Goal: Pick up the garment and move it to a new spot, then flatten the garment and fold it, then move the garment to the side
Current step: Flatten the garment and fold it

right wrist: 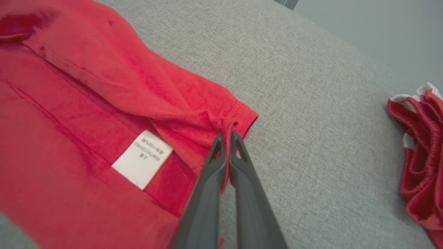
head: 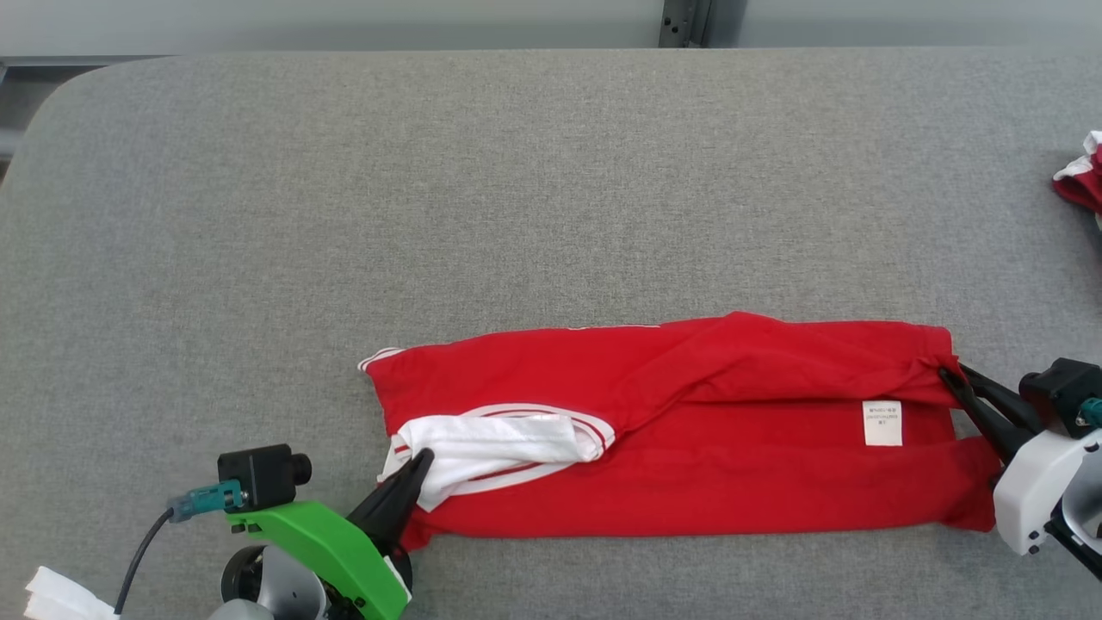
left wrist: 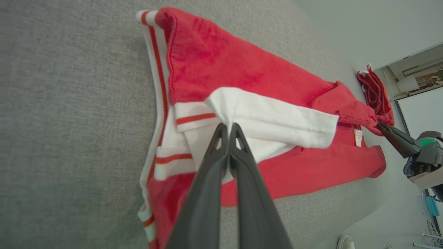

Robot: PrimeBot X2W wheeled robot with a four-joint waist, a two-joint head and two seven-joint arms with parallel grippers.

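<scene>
Shirt: the shirt (head: 689, 448) lies along the near edge of the grey table (head: 516, 189), already doubled into a long band, collar end to the left, hem end to the right.
Left claw: the left gripper (head: 420, 467) is clamped shut on the white sleeve (head: 495, 448) at the near-left end; in its wrist view the tips pinch a ridge of white cloth right at the fold.
Right claw: the right gripper (head: 950, 375) is closed on the hem (right wrist: 238, 117) at the far-right end, a bunched pucker of red cloth caught between its tips, just beside the label (head: 882, 423).
Step in hand: looks like the fold, both ends carried over, laid down and ready to be let go.
How to do it well: lift both ends level and together, keep the band gently taut so it doesn't sag in the middle, and lay the edge down flush on the layer below.
Watch for: the sleeve is loose and could flop out; the right pinch is thin and may slip if pulled hard.
Nearby: a second bundle (head: 1080, 176) sits at the far-right edge, well apart. Keep clear of it.
</scene>
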